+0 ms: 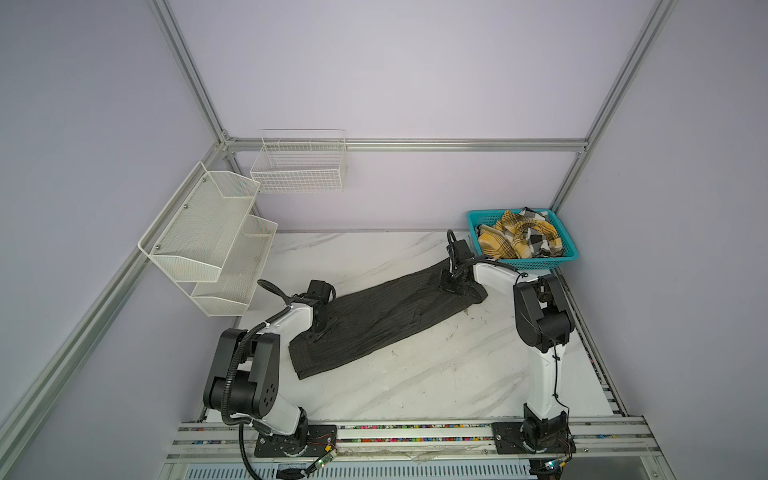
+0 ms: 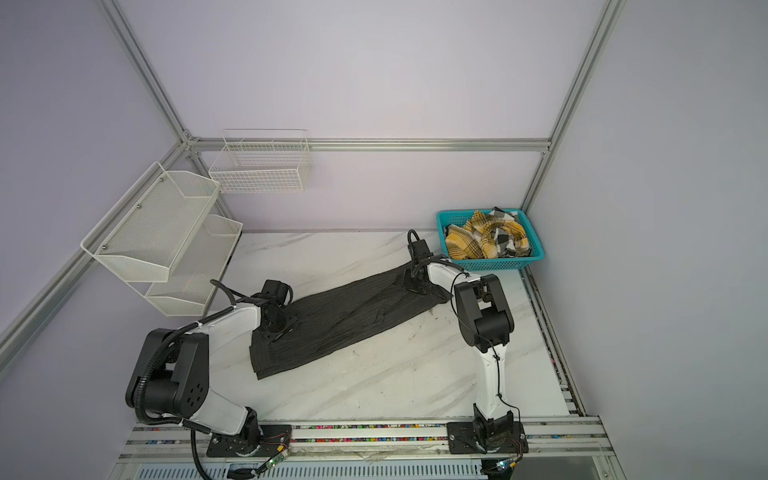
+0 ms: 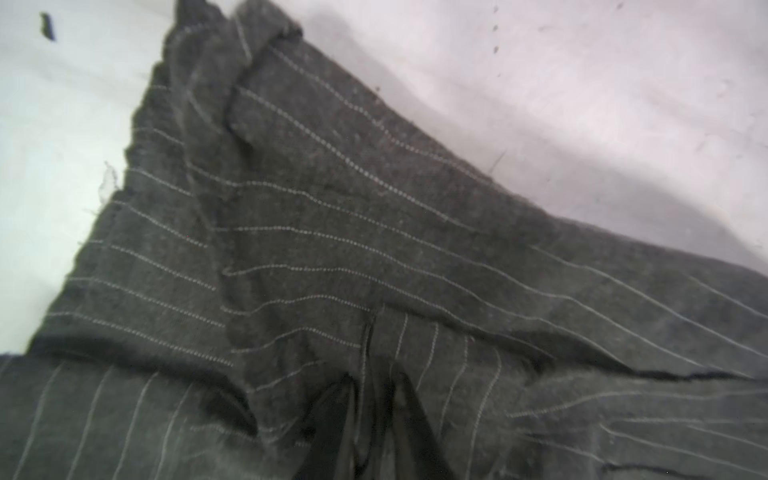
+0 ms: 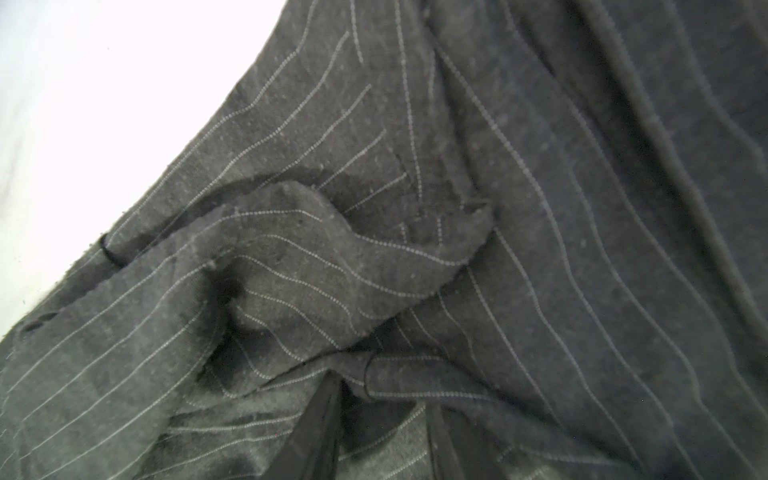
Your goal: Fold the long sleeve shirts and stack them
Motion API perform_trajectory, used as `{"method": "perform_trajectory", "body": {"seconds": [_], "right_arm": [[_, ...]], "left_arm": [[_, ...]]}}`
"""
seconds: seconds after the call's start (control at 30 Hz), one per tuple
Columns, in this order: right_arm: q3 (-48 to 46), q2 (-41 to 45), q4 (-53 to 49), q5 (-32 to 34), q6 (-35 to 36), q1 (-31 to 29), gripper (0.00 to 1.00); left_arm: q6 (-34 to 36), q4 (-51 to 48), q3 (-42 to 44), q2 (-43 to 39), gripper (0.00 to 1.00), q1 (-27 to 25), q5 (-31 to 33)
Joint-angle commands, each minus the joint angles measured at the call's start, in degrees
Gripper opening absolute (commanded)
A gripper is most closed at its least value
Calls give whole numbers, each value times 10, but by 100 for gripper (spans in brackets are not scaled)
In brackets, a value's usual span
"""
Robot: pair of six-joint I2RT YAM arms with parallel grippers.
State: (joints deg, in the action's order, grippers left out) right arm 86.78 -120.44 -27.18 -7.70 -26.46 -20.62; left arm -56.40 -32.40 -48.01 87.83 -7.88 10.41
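I am working on the striped shirt [image 1: 374, 320], which is lying flat on the tabletop [image 1: 436, 374] as a long, narrow band. In both top views it is running on a slant from about 8 o'clock to about 2 o'clock across the middle of the marble.

My left hand [image 1: 316, 332] is bearing down on the 8 o'clock end, a little in from the hem. In the left wrist view that hand [image 3: 374, 386] is pressing its fingers [image 3: 332, 415] together on a raised ridge of the pinstriped cloth, and the fabric is puckering toward them.

My right hand [image 1: 451, 286] is sitting on the 2 o'clock end of the band. In the right wrist view the hand [image 4: 382, 395] is standing with its fingers [image 4: 316, 424] a little apart, and a thick, bunched fold is running in between them. As far as the soft focus lets me judge, I am pinching that fold.

The plaid shirt [image 1: 519, 239] is lying crumpled in the basket [image 1: 536, 262], which is standing at the tabletop's far corner, toward 2 o'clock, just beyond my right hand.
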Motion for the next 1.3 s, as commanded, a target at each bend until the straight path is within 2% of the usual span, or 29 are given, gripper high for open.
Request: {"method": "perform_trajectory", "body": {"seconds": [0.0, 0.1, 0.17, 0.27, 0.4, 0.5, 0.53, 0.63, 0.77, 0.9, 1.07, 1.27], "right_arm": [[-8, -12, -20, 8, -4, 0, 37], [-6, -16, -19, 6, -4, 0, 37], [-6, -19, -20, 5, -4, 0, 37], [-6, -18, -20, 8, -4, 0, 37], [-5, -18, -21, 8, -6, 0, 37], [-4, -15, -21, 7, -8, 1, 37], [-3, -12, -22, 5, -9, 1, 37], [1, 9, -21, 1, -11, 0, 37], [23, 28, -16, -8, -12, 2, 39], [53, 10, -6, -33, -17, 2, 33], [83, -19, -7, -52, -22, 2, 32], [92, 5, -17, -63, -32, 2, 30]], "left_arm": [[4, -18, -51, -26, 16, 2, -12], [4, -31, -54, -26, 31, 2, -23], [-3, -32, -47, -26, 34, 2, -29], [-5, -28, -44, -15, 23, 2, -35], [-5, -25, -44, 10, 18, 2, -40], [-5, -18, -40, 19, 2, 3, -43], [-3, -17, -39, 19, 0, 2, -45], [2, -27, -43, 11, 0, 2, -45], [8, -73, -55, -37, 0, 3, 6], [34, -106, -70, -60, 0, 6, 50], [36, -116, -69, -63, 0, 15, 50], [36, -116, -70, -89, 0, 18, 51]]}}
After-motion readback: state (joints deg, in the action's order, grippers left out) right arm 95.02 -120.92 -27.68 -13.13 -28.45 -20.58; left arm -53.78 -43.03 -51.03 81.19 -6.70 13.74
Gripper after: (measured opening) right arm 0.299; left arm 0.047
